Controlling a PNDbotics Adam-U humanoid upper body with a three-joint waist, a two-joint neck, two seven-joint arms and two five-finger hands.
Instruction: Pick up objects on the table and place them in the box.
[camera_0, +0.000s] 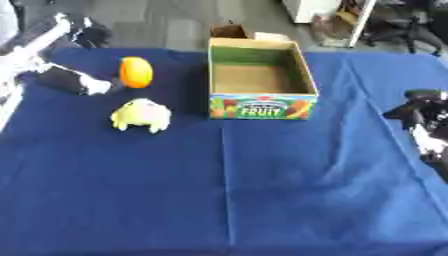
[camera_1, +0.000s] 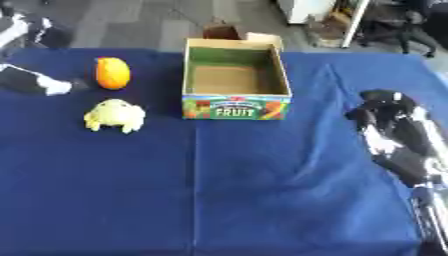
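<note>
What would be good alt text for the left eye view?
An open, empty cardboard fruit box stands on a blue tablecloth. To its left lie an orange fruit and a yellow-green object, with the left hand beside the orange; the right hand is at the right edge.

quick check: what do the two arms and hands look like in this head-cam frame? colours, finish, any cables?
Left hand: dark, blocky, with a white tip toward the orange; its arm is pale white-silver with a black section near the top edge. Right hand: black with white patches; its forearm turns silver-grey toward the lower corner. Both are blurred; I cannot make out any cables or markings.
</note>
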